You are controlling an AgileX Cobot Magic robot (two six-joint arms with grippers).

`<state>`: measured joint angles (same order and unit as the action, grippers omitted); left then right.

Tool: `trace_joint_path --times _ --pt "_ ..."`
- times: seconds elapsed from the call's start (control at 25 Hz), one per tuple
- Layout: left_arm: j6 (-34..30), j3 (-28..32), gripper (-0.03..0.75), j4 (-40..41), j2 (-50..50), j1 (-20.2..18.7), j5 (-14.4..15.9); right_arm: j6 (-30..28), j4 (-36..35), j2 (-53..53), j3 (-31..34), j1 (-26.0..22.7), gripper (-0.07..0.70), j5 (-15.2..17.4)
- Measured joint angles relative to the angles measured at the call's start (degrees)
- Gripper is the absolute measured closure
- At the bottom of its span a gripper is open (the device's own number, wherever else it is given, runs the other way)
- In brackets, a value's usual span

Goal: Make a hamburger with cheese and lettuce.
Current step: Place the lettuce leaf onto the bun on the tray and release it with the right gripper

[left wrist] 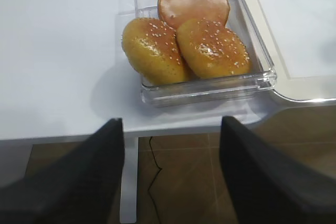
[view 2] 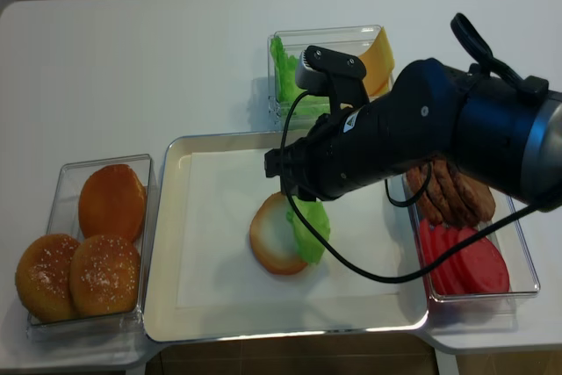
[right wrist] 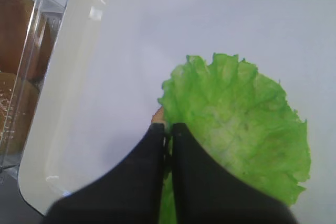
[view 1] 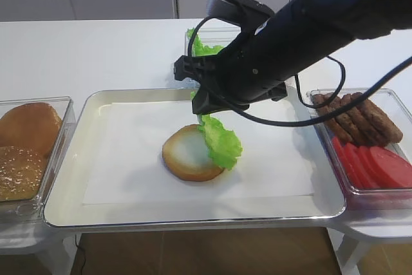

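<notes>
The hamburger base [view 1: 187, 154], a flat bun half with a pale cut face, lies on white paper in the metal tray [view 1: 96, 104]. My right gripper [view 1: 201, 109] is shut on the edge of a green lettuce leaf [view 1: 223, 141]. The leaf hangs over the bun's right side and touches it. In the right wrist view the fingers [right wrist: 157, 145] pinch the leaf [right wrist: 241, 114], and a sliver of bun [right wrist: 158, 115] shows beside them. Cheese slices [view 2: 379, 57] lean in the far container beside more lettuce [view 2: 285, 72]. My left gripper [left wrist: 172, 121] is open and empty, off the table's front edge.
A clear box [view 1: 61, 127] at the left holds domed bun tops [left wrist: 210, 48]. A clear box [view 1: 386, 94] at the right holds dark patties [view 1: 360, 117] and red tomato slices [view 1: 380, 162]. My right arm reaches across the tray's back half.
</notes>
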<state>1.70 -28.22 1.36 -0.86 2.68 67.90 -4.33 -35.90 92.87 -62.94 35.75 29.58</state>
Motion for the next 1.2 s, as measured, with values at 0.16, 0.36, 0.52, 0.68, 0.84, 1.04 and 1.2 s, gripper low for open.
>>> trace_joint_path --times 0.16,0.36,0.52,0.68,0.84,1.04,1.2 --pt "0.0 0.0 0.283 0.0 0.0 0.0 0.0 -0.6 -0.9 1.2 0.0 0.0 0.582 0.1" --pt "0.0 0.0 0.283 0.0 0.0 0.0 0.0 -1.7 -3.2 2.6 0.0 0.0 0.582 0.2" --pt "0.0 0.0 0.283 0.0 0.0 0.0 0.0 -1.9 -4.6 3.5 0.0 0.0 0.571 0.2" --pt "0.0 0.0 0.283 0.0 0.0 0.0 0.0 -2.0 -5.1 3.7 0.0 0.0 0.474 0.2" --pt "0.0 0.0 0.283 0.0 0.0 0.0 0.0 -2.1 -5.1 3.7 0.0 0.0 0.328 0.4" --pt "0.0 0.0 0.283 0.0 0.0 0.0 0.0 -2.1 -5.4 3.7 0.0 0.0 0.148 0.9" --pt "0.0 0.0 0.283 0.0 0.0 0.0 0.0 -2.1 -5.0 2.4 0.0 0.0 0.111 1.8"
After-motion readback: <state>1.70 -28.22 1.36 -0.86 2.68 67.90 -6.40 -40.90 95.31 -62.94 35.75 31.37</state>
